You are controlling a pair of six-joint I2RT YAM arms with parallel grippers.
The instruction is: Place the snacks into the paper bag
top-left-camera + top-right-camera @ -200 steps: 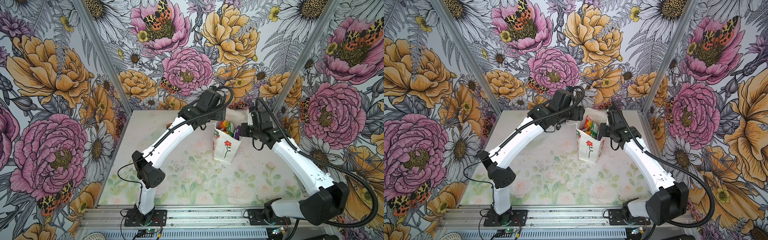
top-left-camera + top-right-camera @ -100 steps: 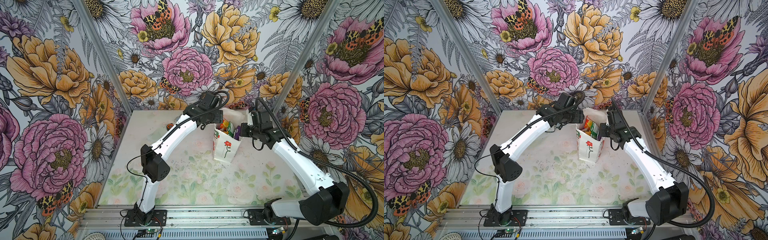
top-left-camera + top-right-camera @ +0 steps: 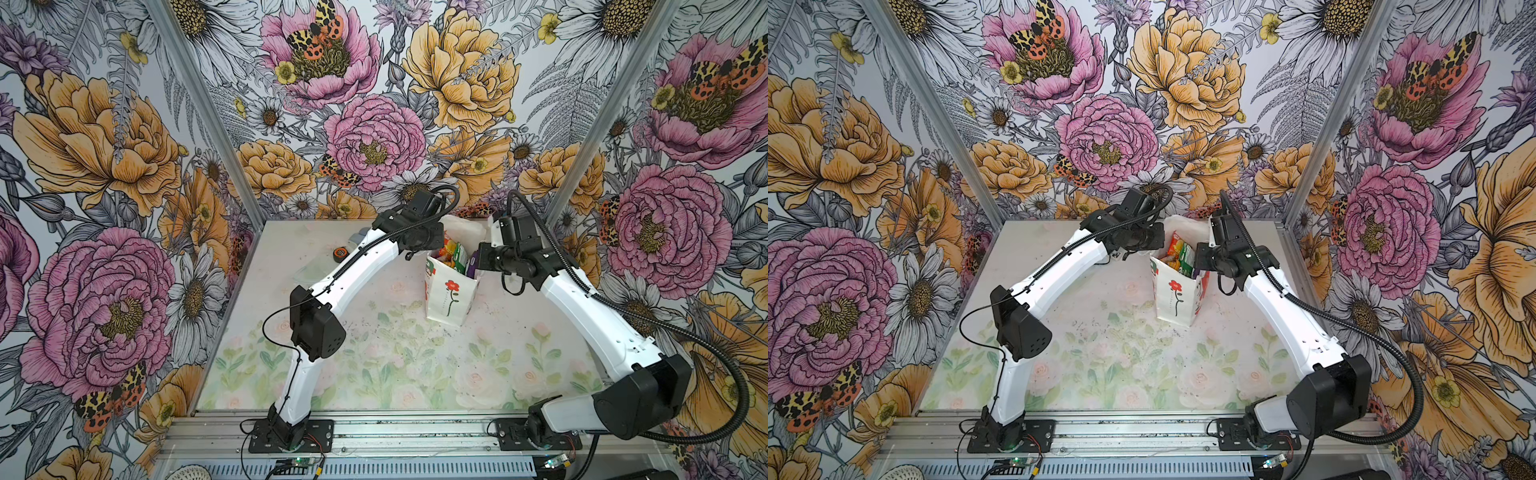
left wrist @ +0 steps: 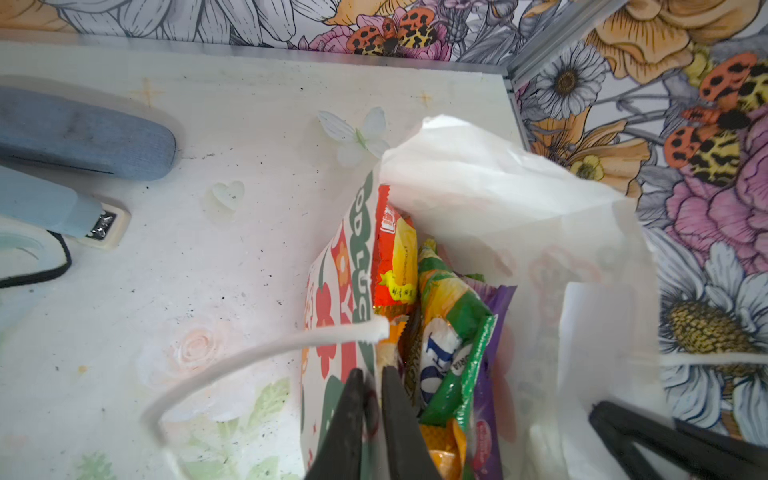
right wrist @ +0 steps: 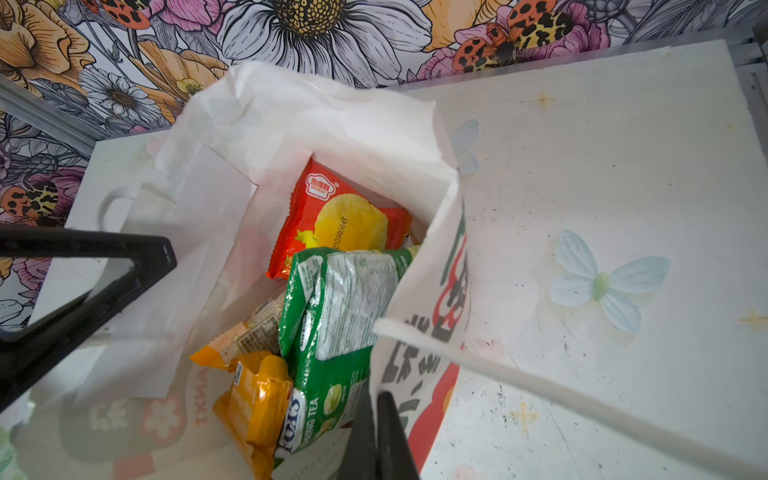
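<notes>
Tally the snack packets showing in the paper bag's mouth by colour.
Red-yellow packet: 1
Green: 1, the green-yellow Fox's packet
Orange: 2, the bright orange packet and the paler orange packet
Purple packet: 1
Total: 5 showing; any underneath are hidden.

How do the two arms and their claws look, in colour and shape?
Both the left arm and right arm have white links, black joint housings and black ribbed cable hoses. The left claw and right claw have slim black fingers tapering to points.

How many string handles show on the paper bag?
2. One white string handle arcs from the white paper bag where the left gripper pinches it; the other where the right gripper pinches it. None seems hidden.
</notes>
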